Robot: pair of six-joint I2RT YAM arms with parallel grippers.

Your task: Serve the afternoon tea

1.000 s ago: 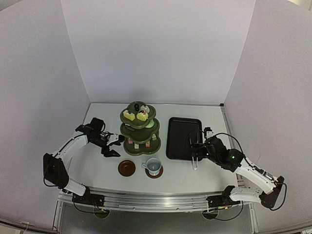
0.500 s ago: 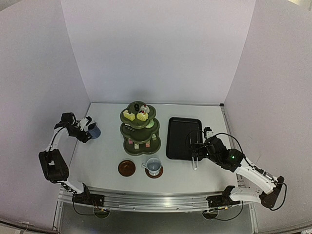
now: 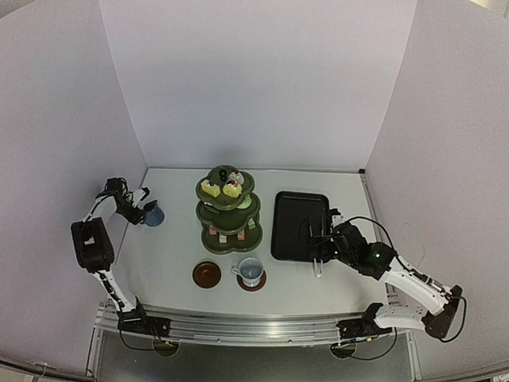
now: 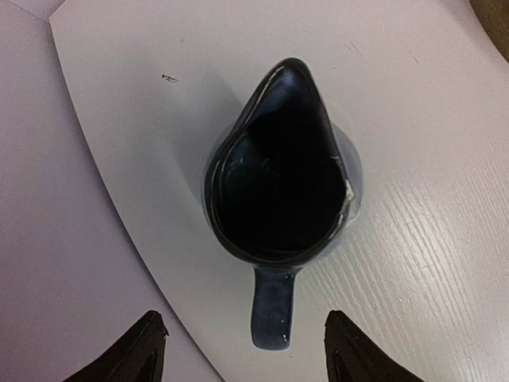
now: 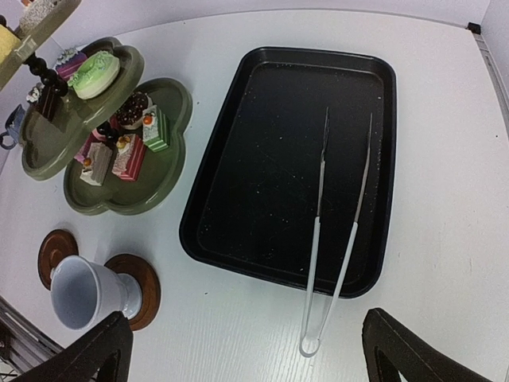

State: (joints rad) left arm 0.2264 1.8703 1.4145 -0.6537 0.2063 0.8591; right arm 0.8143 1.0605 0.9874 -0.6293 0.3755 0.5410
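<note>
The dark blue jug (image 4: 278,183) stands upright near the table's left edge, its handle (image 4: 273,306) pointing at my left gripper (image 4: 243,318). That gripper is open, a finger on each side of the handle, neither touching it. In the top view the left gripper (image 3: 131,205) sits just left of the blue jug (image 3: 153,215). The green stand (image 3: 228,208) holds small cakes (image 5: 151,127) on its tiers. The pale mug (image 5: 79,290) rests on one brown saucer (image 5: 143,290); the other saucer (image 5: 57,251) is bare. My right gripper (image 5: 246,316) hovers open above the tongs' looped end.
A black tray (image 5: 262,159) lies right of the stand, with metal tongs (image 5: 334,263) resting across its near rim and onto the table. White walls enclose the table on three sides; the left wall is close behind the blue jug.
My left arm has swung from beside the stand out to the far left, and now lines up on the blue jug's handle. The right arm has barely moved.
</note>
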